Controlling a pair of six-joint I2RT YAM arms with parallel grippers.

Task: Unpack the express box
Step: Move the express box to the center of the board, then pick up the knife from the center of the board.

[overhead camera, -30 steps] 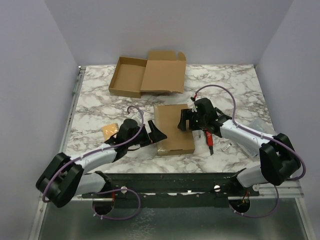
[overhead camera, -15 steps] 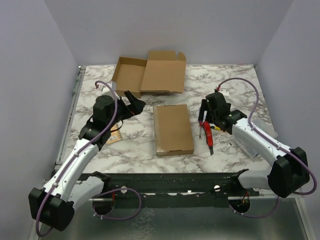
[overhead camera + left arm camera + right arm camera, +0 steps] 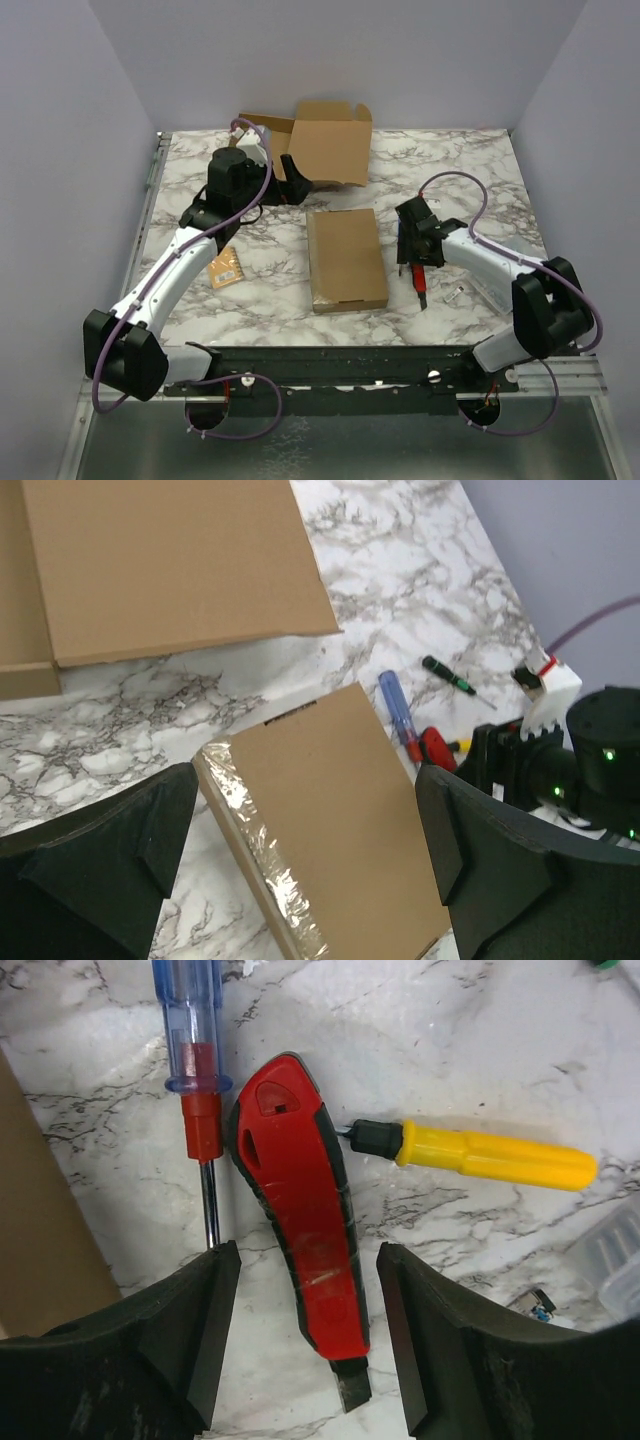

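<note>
Two boxes: the sealed express box [image 3: 346, 258] lies flat mid-table with clear tape [image 3: 255, 825] along one edge; an opened carton [image 3: 300, 150] sits behind it, apart.
Left claw [image 3: 287, 180]: spread wide and empty, beside the opened carton's flap, above the table.
Right claw [image 3: 305, 1360]: parted, its fingers [image 3: 190, 1340] straddling the red utility knife [image 3: 305, 1220] without pinching it.
Crowding the knife: a blue-handled screwdriver [image 3: 190, 1030] lies just beside it on the box side, its shaft near one finger; a yellow screwdriver [image 3: 490, 1155] points at its other side.
Further off: green screwdriver [image 3: 452, 677]; orange packet [image 3: 226, 267] left of the sealed box.
</note>
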